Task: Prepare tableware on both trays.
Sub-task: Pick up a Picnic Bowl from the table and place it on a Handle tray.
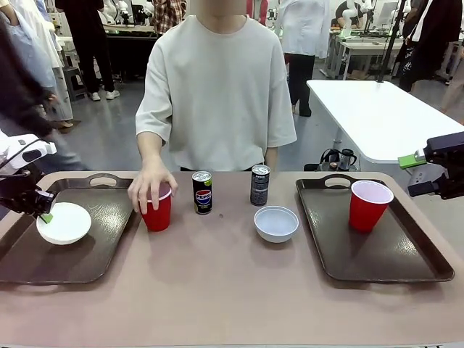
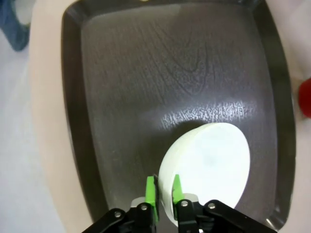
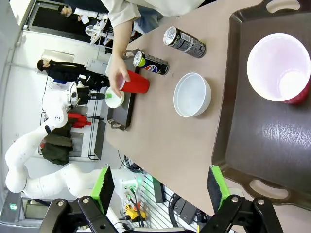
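A bowl (image 1: pixel 65 223) lies on my left tray (image 1: pixel 98 250), a cup (image 1: pixel 370 205) on my right tray (image 1: pixel 395 257). Between them on the bench (image 1: pixel 217 290) sit a second cup (image 1: pixel 157 214), two cans (image 1: pixel 202 193), and a second bowl (image 1: pixel 276 223) nearest me.

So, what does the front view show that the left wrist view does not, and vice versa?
Front view adds: a person's hand on a red plastic cup, two slim dark soda cans, a round white bowl on the table, another red cup on the right dark brown rectangular tray. Left wrist view adds: the left gripper's green pads either side of a second white bowl's rim. Shared: that gripper, that bowl, the left brown tray under it, maybe the first cup's red edge.
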`<state>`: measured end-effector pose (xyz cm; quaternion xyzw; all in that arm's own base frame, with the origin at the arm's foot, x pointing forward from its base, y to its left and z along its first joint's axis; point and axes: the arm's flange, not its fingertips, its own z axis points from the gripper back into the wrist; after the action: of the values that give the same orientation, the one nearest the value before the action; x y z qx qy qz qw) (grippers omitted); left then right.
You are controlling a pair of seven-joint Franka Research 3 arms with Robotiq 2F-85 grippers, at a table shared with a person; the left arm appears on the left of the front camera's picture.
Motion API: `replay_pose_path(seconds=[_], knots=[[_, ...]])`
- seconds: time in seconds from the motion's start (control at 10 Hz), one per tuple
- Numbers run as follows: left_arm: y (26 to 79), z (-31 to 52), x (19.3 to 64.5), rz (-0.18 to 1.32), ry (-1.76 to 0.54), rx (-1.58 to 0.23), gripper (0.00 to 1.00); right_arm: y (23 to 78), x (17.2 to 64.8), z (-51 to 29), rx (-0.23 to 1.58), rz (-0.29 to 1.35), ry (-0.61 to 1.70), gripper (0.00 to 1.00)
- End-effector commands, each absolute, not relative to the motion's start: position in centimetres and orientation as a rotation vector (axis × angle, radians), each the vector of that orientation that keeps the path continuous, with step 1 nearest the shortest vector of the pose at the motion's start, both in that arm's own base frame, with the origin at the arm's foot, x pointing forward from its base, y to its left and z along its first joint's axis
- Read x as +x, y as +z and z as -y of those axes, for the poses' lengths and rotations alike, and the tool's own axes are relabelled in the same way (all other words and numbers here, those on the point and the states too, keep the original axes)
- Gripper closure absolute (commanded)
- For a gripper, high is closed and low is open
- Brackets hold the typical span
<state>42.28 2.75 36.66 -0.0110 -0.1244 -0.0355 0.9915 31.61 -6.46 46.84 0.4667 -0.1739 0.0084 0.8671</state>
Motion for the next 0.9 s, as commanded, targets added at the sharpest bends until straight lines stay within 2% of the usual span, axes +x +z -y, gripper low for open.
replay_pose_path(seconds=[0.0,0.1,0.2,0.4,0.5,0.6,0.7,0.8], knots=[[36.6,-2.5,41.8,0.240,-0.055,0.029,0.17,46.7,32.0,6.4,1.008,0.380,0.024,0.00],[36.5,-2.4,42.1,0.232,-0.058,0.029,0.31,46.7,32.0,6.4,1.008,0.380,0.024,0.00],[36.5,-2.4,42.1,0.225,-0.058,0.032,0.00,46.7,32.0,6.4,1.008,0.380,0.024,0.00],[36.7,-2.5,41.9,0.221,-0.050,0.053,0.00,46.7,32.0,6.4,1.008,0.380,0.024,0.00],[38.1,-2.3,41.1,0.237,-0.059,0.046,0.33,46.7,32.0,6.4,1.008,0.380,0.024,0.00],[42.0,-1.3,34.3,0.178,-0.203,0.033,0.33,46.7,32.0,6.4,1.008,0.380,0.024,0.00],[45.1,-1.2,27.2,0.305,-0.340,0.070,0.33,46.7,32.0,6.4,1.008,0.380,0.024,0.00],[45.7,-1.7,26.6,0.318,-0.303,0.131,0.33,46.7,32.0,6.4,1.008,0.380,0.024,0.00]])
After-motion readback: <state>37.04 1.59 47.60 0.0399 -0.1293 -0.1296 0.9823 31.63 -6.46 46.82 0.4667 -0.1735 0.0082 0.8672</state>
